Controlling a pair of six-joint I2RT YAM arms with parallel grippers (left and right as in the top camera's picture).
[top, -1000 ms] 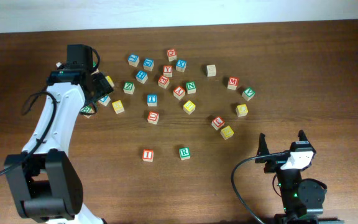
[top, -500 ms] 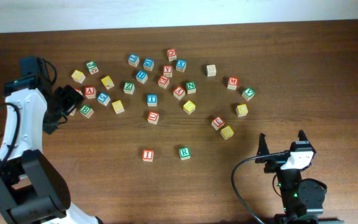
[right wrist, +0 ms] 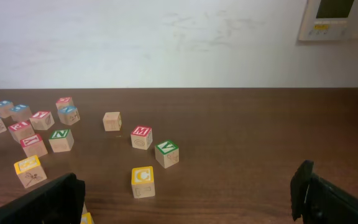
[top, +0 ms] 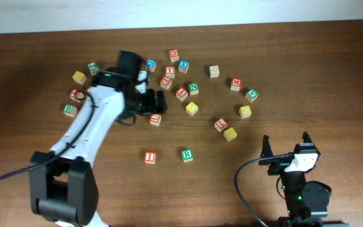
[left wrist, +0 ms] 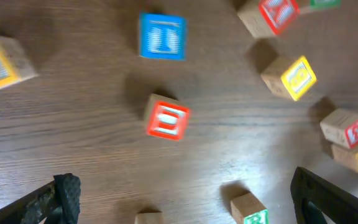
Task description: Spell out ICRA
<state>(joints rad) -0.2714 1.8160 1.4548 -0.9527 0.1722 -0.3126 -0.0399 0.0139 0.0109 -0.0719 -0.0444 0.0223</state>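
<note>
The red I block (top: 149, 156) and green R block (top: 186, 154) stand side by side at the front middle of the table. The R also shows in the left wrist view (left wrist: 248, 211). The yellow C block (top: 245, 111) lies at the right, beside the green V block (right wrist: 166, 153); it also shows in the right wrist view (right wrist: 143, 180). A red block (top: 75, 94) at the far left may be the A. My left gripper (top: 152, 101) (left wrist: 185, 205) is open and empty over the cluster, above a red block (left wrist: 166, 120). My right gripper (top: 287, 146) (right wrist: 185, 199) is open and empty at the front right.
Many loose letter blocks are scattered across the back middle, among them a blue T (left wrist: 161, 36), a yellow block (left wrist: 289, 78), a red M (right wrist: 141, 137) and a green N (top: 193, 88). A plain block (top: 213, 71) sits apart.
My left arm has swung from the far left edge to the right, over the middle of the block cluster. The blocks at the left have not moved. The right arm has not moved.
</note>
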